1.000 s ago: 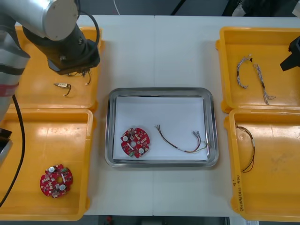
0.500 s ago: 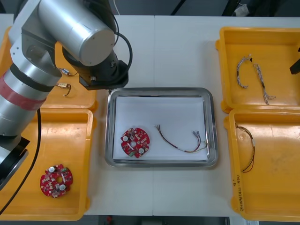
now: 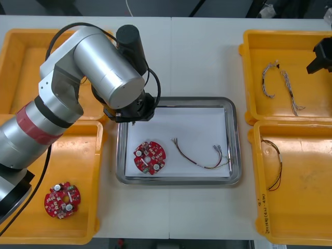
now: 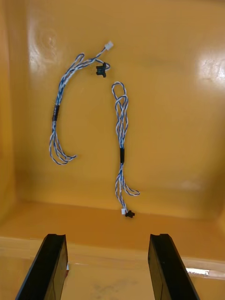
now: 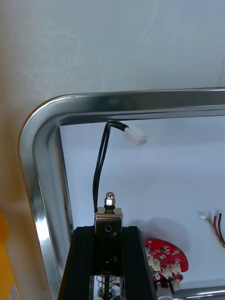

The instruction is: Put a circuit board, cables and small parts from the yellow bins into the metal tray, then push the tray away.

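My left gripper is shut on a small metal part; a black cable with a white plug runs from the part. The left gripper hangs over the far left corner of the metal tray, whose inside is white. A round red circuit board and a red and yellow cable lie in the tray. My right gripper stands open above the far right yellow bin, over two twisted blue and white cables.
A second circuit board lies in the near left bin. A black cable rests in the near right bin. My left arm covers much of the far left bin.
My left arm has swung right from the far left bin to the tray's far left corner, carrying the small metal part. The right gripper has come down a little and moved a little sideways.
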